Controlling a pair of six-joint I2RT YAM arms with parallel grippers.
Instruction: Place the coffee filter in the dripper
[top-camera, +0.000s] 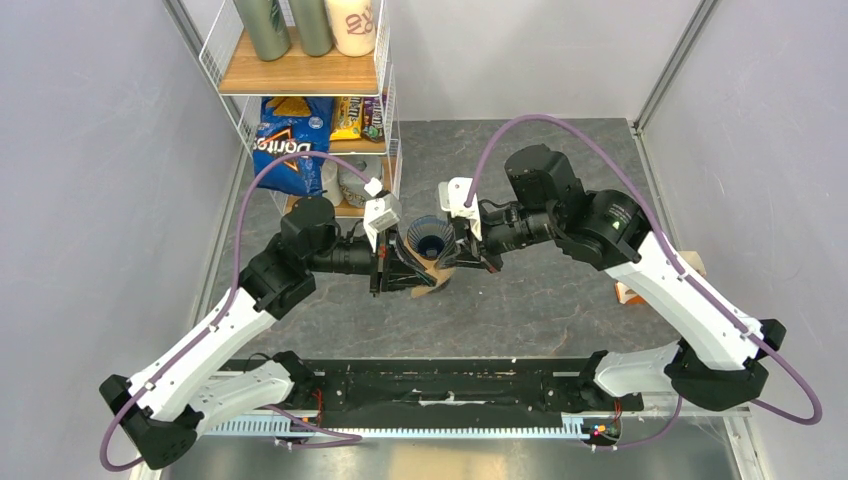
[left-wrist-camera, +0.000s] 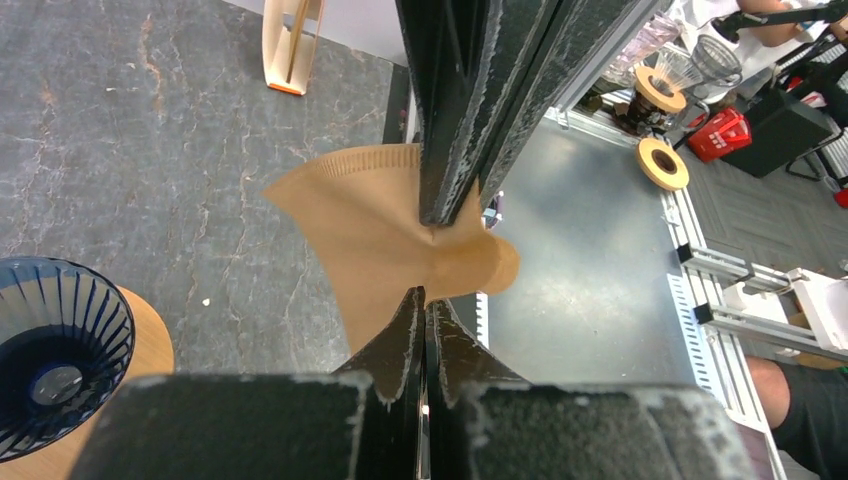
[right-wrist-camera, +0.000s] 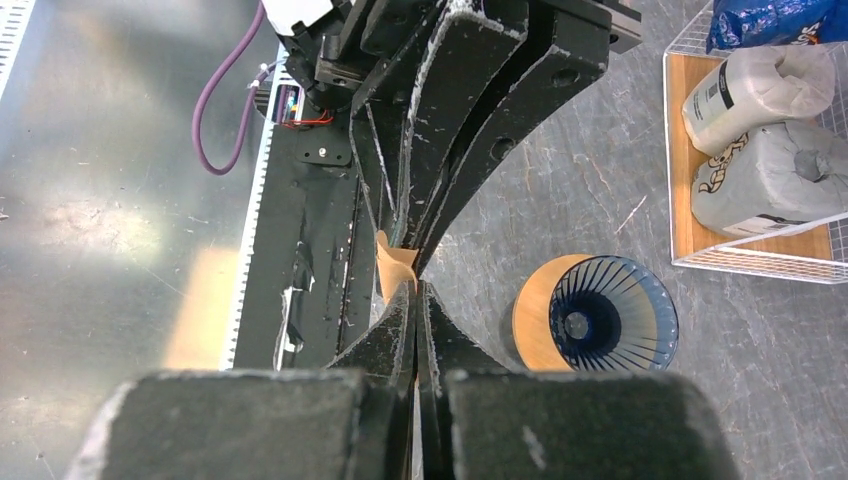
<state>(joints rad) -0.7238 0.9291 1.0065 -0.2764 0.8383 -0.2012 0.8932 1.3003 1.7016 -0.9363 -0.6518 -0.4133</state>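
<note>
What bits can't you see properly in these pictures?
Right wrist view: only a sliver of the coffee filter peeks out between the left gripper and the right gripper.
Top view: both grippers cover most of the filter.
Left wrist view: the picture's left edge cuts off part of the dripper.
Top view: the right arm hides most of the holder.
</note>
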